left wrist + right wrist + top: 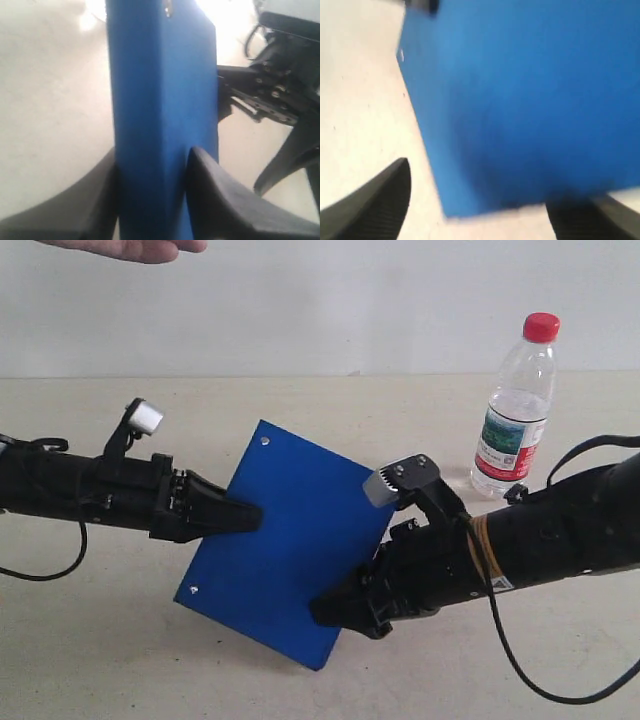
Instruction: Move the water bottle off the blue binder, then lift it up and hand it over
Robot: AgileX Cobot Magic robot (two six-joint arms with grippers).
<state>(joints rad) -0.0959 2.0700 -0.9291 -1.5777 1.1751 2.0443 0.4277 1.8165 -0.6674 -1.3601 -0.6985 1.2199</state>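
Note:
The blue binder [290,540] is held up at a tilt over the table, and my left gripper [245,518] is shut on its left edge. The left wrist view shows both fingers pressed on the blue binder [160,100], with the left gripper [152,165] clamped across it. My right gripper [335,610] is open at the binder's lower right edge. Its fingers stand wide apart in the right wrist view, with the binder [530,100] just beyond the right gripper [477,187]. The water bottle [515,410], red-capped, stands upright on the table at the back right, off the binder.
A person's hand [140,248] reaches in at the top left. The pale table [100,640] spreads under both arms, and a white wall [350,300] rises behind. The right arm [280,95] shows past the binder in the left wrist view.

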